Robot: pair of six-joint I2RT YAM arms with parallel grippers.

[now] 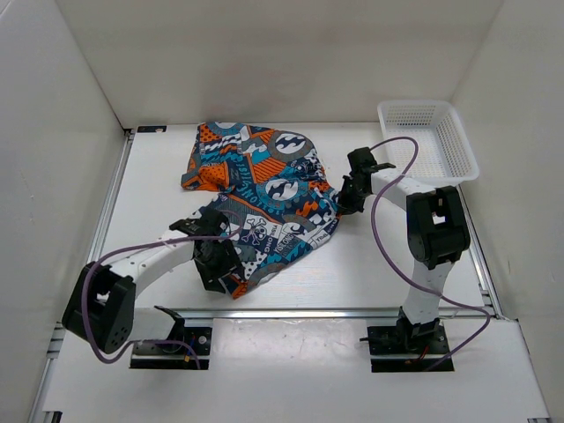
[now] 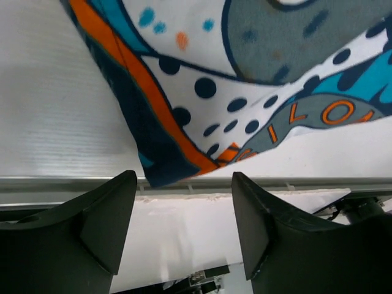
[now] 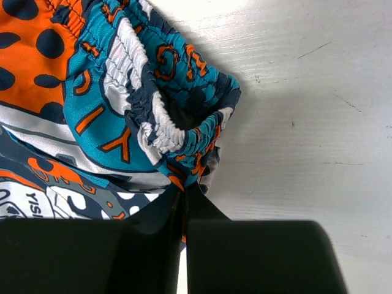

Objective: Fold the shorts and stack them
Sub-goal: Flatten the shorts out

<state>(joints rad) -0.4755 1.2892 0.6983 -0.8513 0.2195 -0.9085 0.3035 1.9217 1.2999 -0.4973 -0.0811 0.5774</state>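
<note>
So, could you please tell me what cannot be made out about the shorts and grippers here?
Top view: the left gripper covers the near corner of the shorts.
Left wrist view: frame edges cut off most of the shorts.
Right wrist view: the right gripper hides how much fabric it pinches.

Bright, even overhead light whitens the worktop (image 1: pixel 150 211), with mild glare. Shadows are soft. In both wrist views the near fingers (image 2: pixel 104 226) are dark and slightly blurred.
</note>
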